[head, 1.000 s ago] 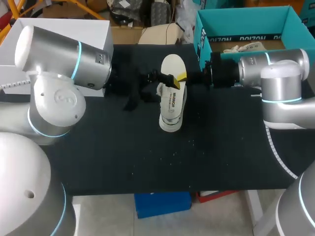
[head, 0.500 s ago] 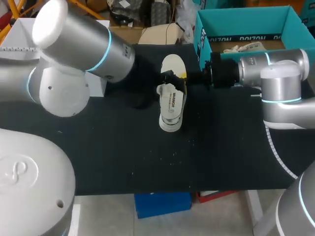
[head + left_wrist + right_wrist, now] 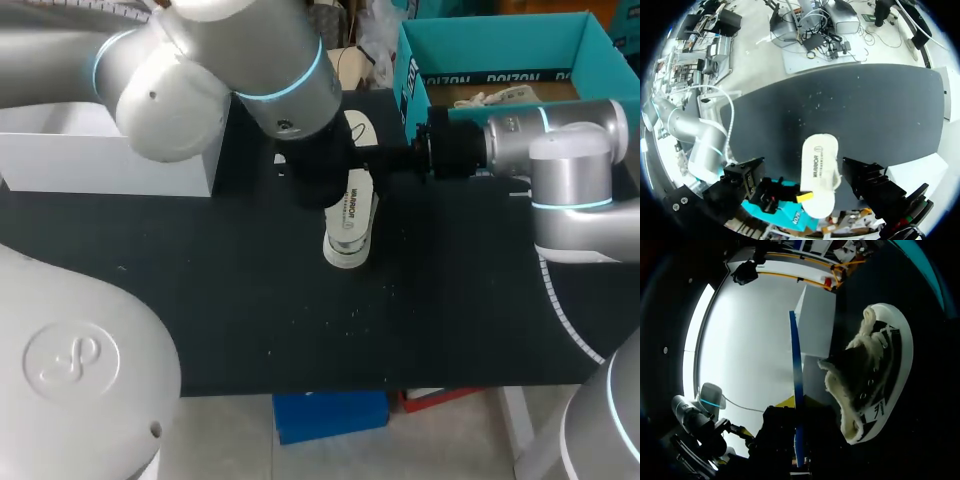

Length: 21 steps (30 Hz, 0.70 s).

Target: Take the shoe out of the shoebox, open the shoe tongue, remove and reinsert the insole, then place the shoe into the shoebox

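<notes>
Left gripper (image 3: 805,171) hovers wide open over the shoe (image 3: 348,232) on the tabletop (image 3: 200,300). Right gripper (image 3: 400,157) is seemingly at its far end, and its hold can't be told.

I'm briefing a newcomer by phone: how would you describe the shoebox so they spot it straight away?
Find the black table and go to its far right corner, just behind my right arm. The shoebox stands there, open-topped; it is bright teal, whereas the box at the far left is plain white.

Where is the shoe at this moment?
In the head view the shoe lies mid-table, outside the teal shoebox at the far right, partly under the left arm.
</notes>
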Motion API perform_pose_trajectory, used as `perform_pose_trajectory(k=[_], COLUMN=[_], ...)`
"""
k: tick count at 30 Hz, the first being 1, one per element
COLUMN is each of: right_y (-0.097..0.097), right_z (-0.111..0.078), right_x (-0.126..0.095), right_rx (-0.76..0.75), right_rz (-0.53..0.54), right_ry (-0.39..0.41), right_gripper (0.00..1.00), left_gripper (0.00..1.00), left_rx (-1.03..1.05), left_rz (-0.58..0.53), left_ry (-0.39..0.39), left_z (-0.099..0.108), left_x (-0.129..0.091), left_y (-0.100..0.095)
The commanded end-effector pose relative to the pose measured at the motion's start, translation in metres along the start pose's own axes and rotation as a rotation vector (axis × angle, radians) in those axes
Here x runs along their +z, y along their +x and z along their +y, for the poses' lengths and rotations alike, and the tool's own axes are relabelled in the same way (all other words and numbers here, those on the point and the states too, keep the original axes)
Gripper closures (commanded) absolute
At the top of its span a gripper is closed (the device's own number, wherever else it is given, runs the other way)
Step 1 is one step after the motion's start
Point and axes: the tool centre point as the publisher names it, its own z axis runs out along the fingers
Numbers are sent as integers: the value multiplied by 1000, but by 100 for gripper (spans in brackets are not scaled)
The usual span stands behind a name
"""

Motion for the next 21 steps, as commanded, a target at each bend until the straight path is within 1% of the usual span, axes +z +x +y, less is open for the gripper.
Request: perform_pose_trajectory(k=[1,9,13,18,21], right_y=[-1,-1,-1,-1,-1], right_z=[1,1,1,1,1], right_x=[1,1,1,1,1], right_rx=[1,1,1,1,1], right_rz=[0,0,0,0,0], right_ry=[2,2,2,2,2], right_gripper=[100,100,100,100,100], left_gripper=[0,0,0,0,0], left_rx=[-4,-17,-23,-20,-14], left_rz=[413,358,325,292,281], left_ry=[-1,3,4,5,4], left_z=[1,4,8,19,31], left_x=[0,2,3,4,4], left_y=[-4,-1,2,5,7])
